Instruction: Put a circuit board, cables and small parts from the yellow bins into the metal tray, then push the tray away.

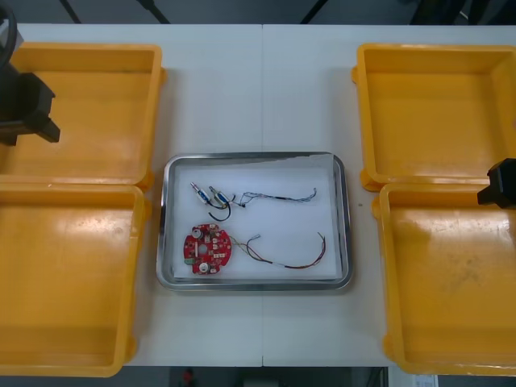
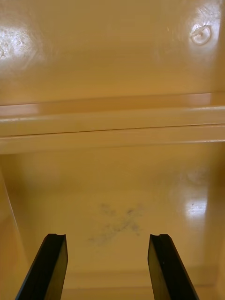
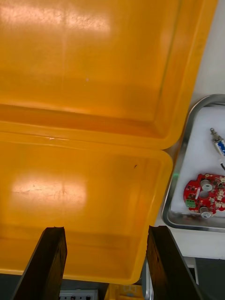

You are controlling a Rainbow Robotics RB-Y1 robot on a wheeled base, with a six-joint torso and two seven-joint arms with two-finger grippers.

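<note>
The metal tray (image 1: 254, 157), white inside, lies at the table's middle. In it are a round red circuit board (image 1: 207, 249), two small metal parts (image 1: 211, 194), a black cable (image 1: 219, 211), a twisted blue and white cable (image 1: 278, 196) and a red and yellow cable (image 1: 294, 256). My left gripper (image 3: 107, 229) hangs open over the left yellow bins (image 3: 79, 201), with the tray (image 3: 180, 159) and the board (image 3: 205, 194) off to one side. Above a right bin's scuffed floor (image 2: 117, 225), my right gripper (image 2: 108, 236) is open and holds nothing.
Two yellow bins stand at the left (image 1: 81, 113) (image 1: 64, 274) and two at the right (image 1: 435, 113) (image 1: 451, 282), hemming in the tray. The left arm (image 1: 28, 109) is over the far left bin. The right arm (image 1: 501, 184) shows at the right edge.
</note>
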